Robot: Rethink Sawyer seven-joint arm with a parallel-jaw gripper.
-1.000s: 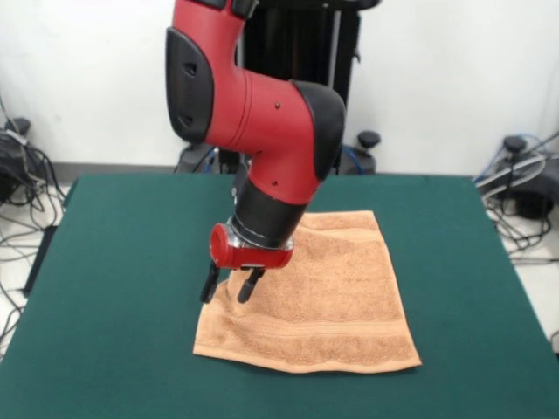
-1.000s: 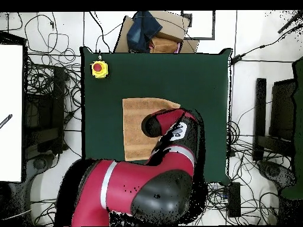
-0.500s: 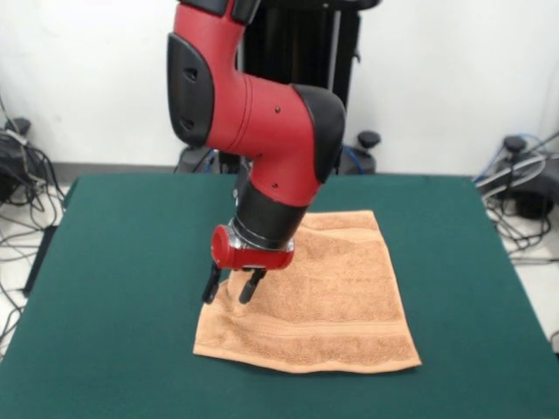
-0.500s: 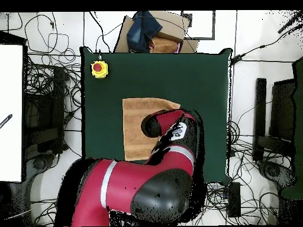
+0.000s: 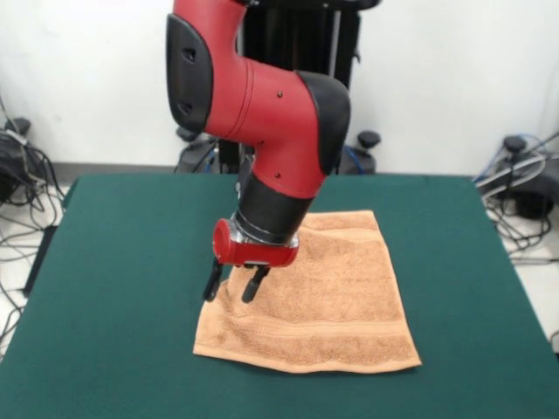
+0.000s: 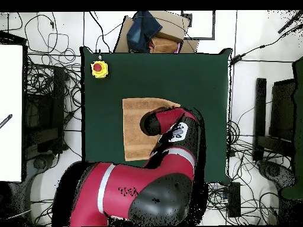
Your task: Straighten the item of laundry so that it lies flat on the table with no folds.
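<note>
Yellow box w/ red button (image 6: 99,69) — cardboard box (image 6: 155,34) beyond.

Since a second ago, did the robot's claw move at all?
Yes, but only slightly. The gripper has edged up a little, still open above the towel's left edge. The towel itself has not shifted.

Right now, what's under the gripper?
The towel, spread on the green table. The open gripper hangs over the towel's edge; whether its tips touch the cloth cannot be told. In the overhead view the arm covers part of the towel.
</note>
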